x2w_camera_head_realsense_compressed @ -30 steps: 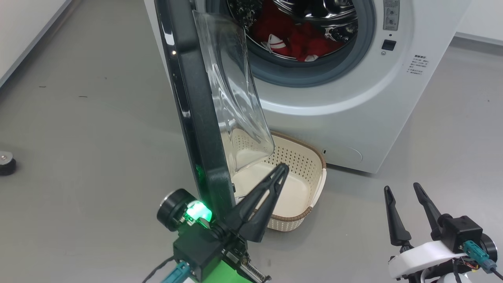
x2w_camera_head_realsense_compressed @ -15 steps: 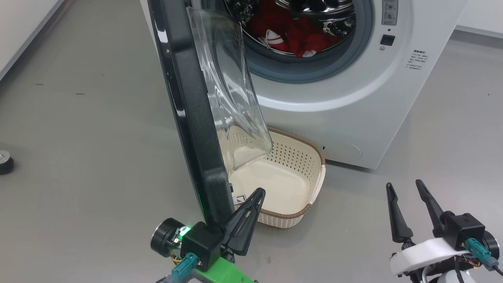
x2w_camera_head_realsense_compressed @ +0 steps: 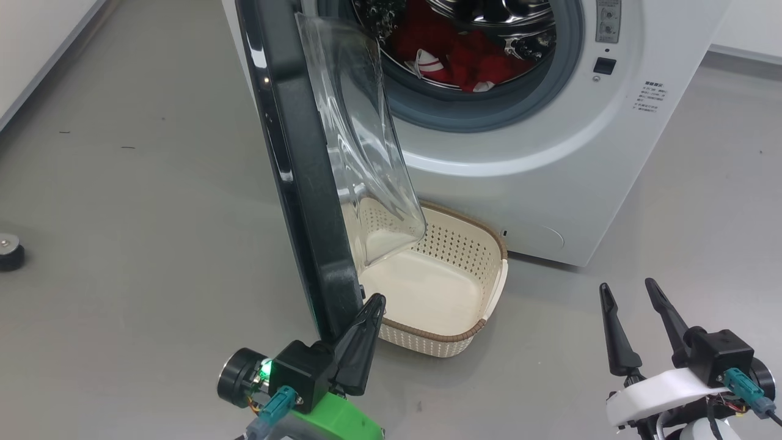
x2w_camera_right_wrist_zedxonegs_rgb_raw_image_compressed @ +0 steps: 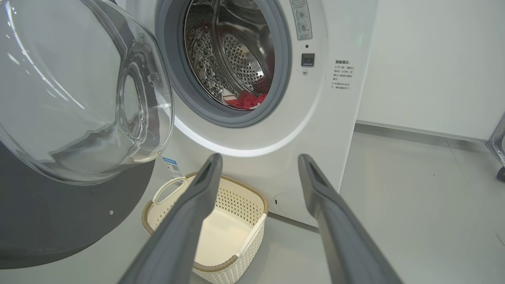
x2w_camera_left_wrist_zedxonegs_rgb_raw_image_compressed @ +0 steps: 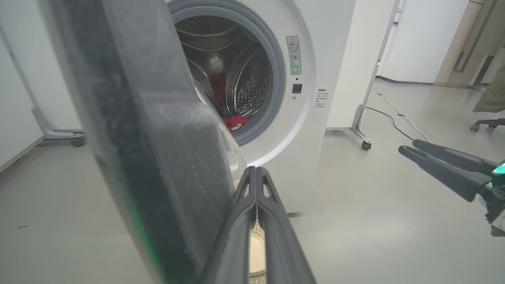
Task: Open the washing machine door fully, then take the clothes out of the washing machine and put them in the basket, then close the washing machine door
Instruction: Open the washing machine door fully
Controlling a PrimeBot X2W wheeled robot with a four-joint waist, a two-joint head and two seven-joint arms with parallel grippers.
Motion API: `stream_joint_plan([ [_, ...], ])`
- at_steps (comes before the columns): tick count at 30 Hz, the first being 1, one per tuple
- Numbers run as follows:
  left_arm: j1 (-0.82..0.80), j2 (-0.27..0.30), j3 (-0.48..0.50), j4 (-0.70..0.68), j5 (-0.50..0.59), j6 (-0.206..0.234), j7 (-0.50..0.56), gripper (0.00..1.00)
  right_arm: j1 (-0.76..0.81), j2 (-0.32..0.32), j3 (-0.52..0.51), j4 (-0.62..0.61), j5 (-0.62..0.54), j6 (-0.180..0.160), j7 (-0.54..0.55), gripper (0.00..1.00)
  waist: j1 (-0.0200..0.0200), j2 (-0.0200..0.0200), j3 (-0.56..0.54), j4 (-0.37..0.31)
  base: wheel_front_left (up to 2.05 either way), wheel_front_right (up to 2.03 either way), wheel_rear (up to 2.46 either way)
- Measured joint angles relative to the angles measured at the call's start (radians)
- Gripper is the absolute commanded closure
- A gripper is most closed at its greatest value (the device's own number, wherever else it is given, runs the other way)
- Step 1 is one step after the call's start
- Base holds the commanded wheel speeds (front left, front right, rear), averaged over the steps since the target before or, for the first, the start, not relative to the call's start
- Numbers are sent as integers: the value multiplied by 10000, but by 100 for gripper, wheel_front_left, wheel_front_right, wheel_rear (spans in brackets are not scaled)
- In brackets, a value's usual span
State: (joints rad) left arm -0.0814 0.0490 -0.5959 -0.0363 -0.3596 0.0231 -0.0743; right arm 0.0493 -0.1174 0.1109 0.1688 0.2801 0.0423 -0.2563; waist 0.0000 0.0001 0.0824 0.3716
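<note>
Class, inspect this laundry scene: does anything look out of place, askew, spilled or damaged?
Nothing is spilled or visibly damaged. One awkward point: the basket stands so close to the part-open washing machine door that the door's glass bowl appears to overhang one end of it.

- You are working over a smooth grey floor point(x2w_camera_head_realsense_compressed: 122, 183), glossy enough to carry soft patches of light.
- To your left, a white wall point(x2w_camera_head_realsense_compressed: 30, 43) meets that floor along a grey strip.
- A small black round object point(x2w_camera_head_realsense_compressed: 9, 253) with a silvery top sits on the floor at the far left.
- In the left wrist view you can see a white metal frame point(x2w_camera_left_wrist_zedxonegs_rgb_raw_image_compressed: 362, 138) on castors, cables point(x2w_camera_left_wrist_zedxonegs_rgb_raw_image_compressed: 402, 117) trailing past it, a brown door point(x2w_camera_left_wrist_zedxonegs_rgb_raw_image_compressed: 469, 47) and an office chair base point(x2w_camera_left_wrist_zedxonegs_rgb_raw_image_compressed: 487, 124).
- In the right wrist view, a plain wall carries a grey skirting point(x2w_camera_right_wrist_zedxonegs_rgb_raw_image_compressed: 414, 132).
</note>
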Motion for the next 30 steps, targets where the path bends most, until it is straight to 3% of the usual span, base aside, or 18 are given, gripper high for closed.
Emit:
stream_joint_plan([
  [30,505,-2,414,314,-104,431,-33,100,5,96,-439,19,-284,180,0,0,1,0,-56,880,0,0,0],
])
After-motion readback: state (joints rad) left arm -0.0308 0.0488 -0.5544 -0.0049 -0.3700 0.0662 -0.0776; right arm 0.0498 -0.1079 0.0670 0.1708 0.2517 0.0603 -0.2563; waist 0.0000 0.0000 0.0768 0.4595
